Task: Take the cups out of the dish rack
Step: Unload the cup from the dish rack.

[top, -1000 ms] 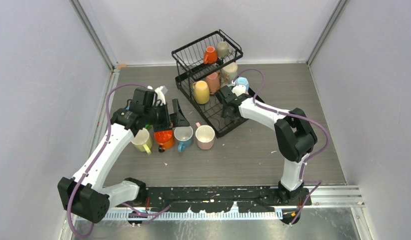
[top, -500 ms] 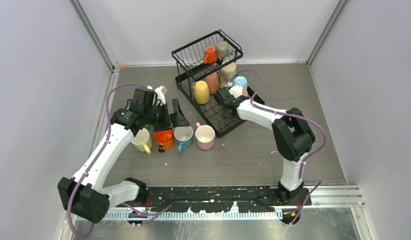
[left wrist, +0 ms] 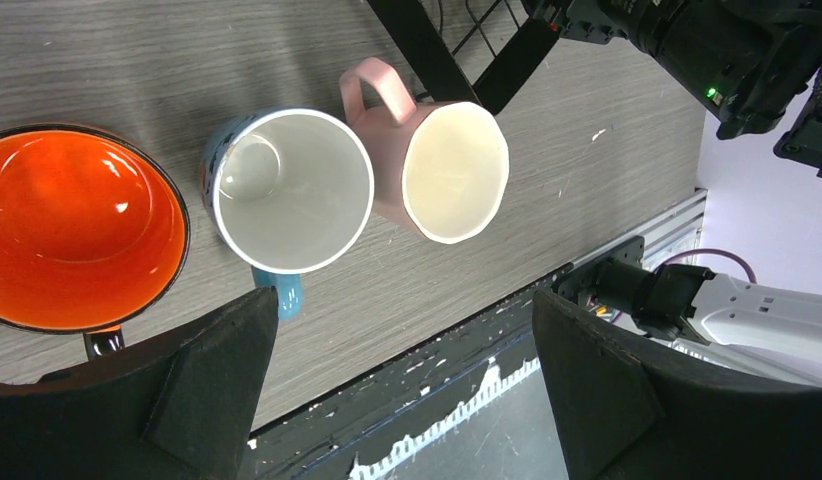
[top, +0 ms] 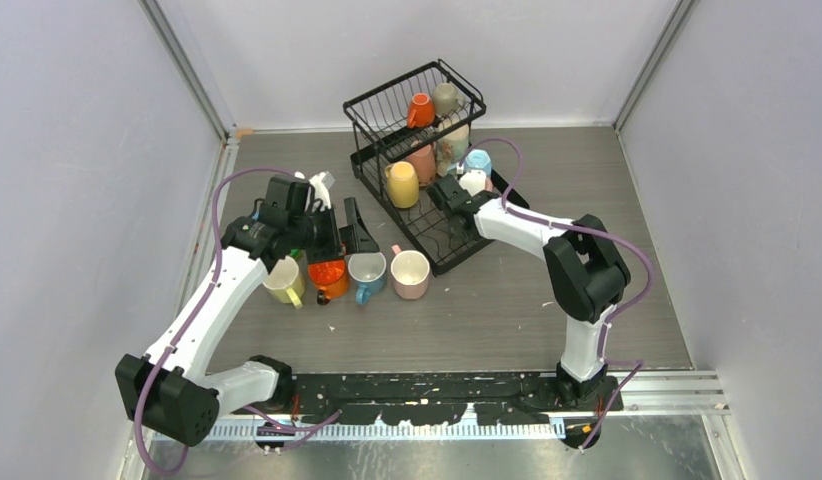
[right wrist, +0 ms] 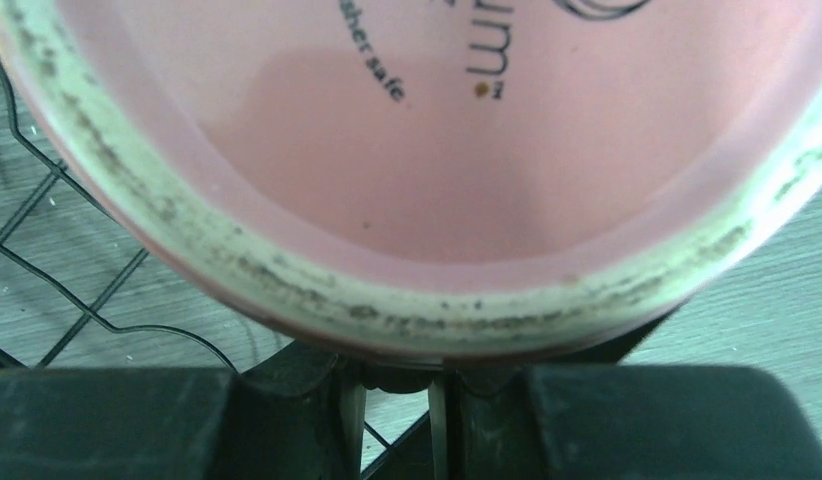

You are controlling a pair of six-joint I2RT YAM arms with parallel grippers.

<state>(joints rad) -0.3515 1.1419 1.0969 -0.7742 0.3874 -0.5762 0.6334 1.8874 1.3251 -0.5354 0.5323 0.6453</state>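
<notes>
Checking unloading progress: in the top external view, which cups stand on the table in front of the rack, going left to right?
yellow cup → orange cup → light blue cup → pink cup

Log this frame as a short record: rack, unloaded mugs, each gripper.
Rack: black wire two-tier dish rack, glossy mugs on both tiers
Unloaded: yellow mug, orange mug, light-blue mug, pink mug, upright in a row on grey wood-grain table
Left gripper: open, above that row
Right gripper: in the lower tier, against the base of a salmon-pink mug; grip unclear
</notes>
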